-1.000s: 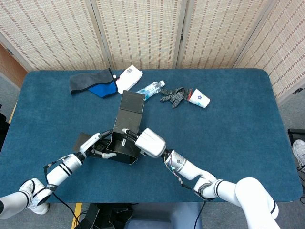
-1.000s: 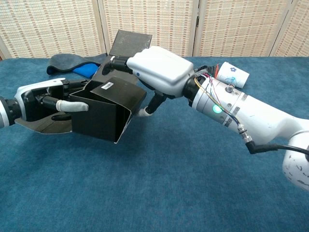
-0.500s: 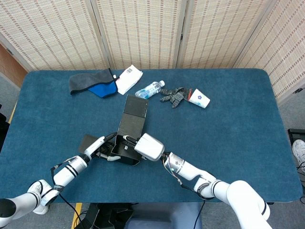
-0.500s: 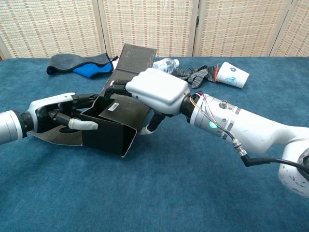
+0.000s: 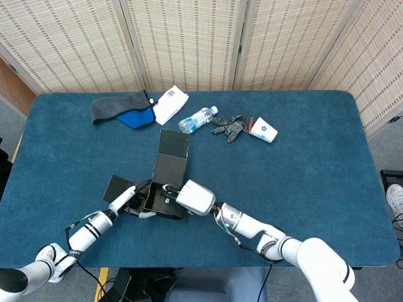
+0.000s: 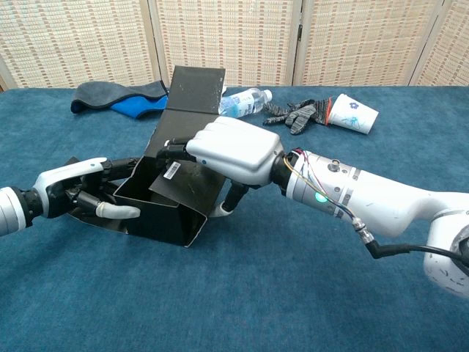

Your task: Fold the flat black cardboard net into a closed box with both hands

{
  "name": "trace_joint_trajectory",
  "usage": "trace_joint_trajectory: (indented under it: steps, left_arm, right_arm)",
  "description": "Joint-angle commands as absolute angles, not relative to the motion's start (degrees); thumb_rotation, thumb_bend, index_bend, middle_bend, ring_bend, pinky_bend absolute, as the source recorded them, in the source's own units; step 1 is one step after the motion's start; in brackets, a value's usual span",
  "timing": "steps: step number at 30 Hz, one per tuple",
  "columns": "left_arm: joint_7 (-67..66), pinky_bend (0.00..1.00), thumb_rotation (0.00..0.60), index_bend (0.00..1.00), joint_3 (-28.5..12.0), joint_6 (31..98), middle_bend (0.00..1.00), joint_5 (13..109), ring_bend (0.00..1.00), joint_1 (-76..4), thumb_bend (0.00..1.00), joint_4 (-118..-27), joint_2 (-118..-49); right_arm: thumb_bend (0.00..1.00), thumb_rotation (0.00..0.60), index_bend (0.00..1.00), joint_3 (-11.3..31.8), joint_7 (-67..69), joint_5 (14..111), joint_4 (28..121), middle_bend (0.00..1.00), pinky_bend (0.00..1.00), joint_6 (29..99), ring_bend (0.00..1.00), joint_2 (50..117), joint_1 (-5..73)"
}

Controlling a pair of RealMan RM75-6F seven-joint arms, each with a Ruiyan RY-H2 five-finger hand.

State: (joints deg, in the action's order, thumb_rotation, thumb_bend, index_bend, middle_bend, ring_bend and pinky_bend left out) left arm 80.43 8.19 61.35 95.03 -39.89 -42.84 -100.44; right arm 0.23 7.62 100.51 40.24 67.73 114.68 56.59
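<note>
The black cardboard box sits half folded on the blue table, its walls up and its long lid flap standing open at the back. My right hand grips the box's right wall, fingers curled over the top edge into the cavity. My left hand holds the box's left side, with a finger along the front wall and a flat side flap lying under it. The inside of the box is partly hidden by the right hand.
At the back of the table lie a grey and blue cloth, a white packet, a plastic bottle, a dark glove and a tipped paper cup. Folding screens stand behind the table.
Both hands have drawn the box nearer to me and lower, onto the table. The left hand has moved down, and the lid flap now stands more upright.
</note>
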Motion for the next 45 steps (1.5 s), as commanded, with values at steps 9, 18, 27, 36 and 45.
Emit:
trace_joint_trajectory:
  steps: [9,18,27,36,45]
  left_arm:
    - [80.5,0.93,0.6,0.11,8.4,62.0,0.12,95.6,0.61,-39.9,0.17,-43.0,-100.5]
    - [80.5,0.93,0.6,0.04,8.2,61.4,0.08,96.0,0.6,-41.2,0.16,-44.4,-99.9]
    - [80.7,0.93,0.6,0.02,8.4,60.6,0.06,95.8,0.61,-41.6,0.17,-44.9,-99.7]
    - [80.5,0.93,0.6,0.07,8.0,61.2,0.06,95.4,0.61,-41.2,0.17,-45.2,-99.7]
    - [80.0,0.93,0.6,0.11,8.0,61.3,0.07,95.1,0.62,-40.8,0.16,-45.5,-99.7]
  right_arm:
    - [0.17,0.6,0.23,0.4,7.4,100.6,41.6,0.24,0.85,67.4,0.78,113.7,57.6]
    - [0.19,0.6,0.23,0.1,6.8,100.6,41.9,0.24,0.85,66.2,0.78,113.6,58.1]
    - [0.25,0.6,0.25,-0.1,6.2,100.3,42.7,0.28,0.86,64.6,0.79,113.1,58.5]
    - [0.34,0.6,0.31,0.5,5.5,99.6,44.4,0.32,0.87,62.0,0.81,111.9,60.0]
    - [0.41,0.6,0.33,1.3,4.8,98.7,46.9,0.33,0.87,59.9,0.82,110.1,61.0]
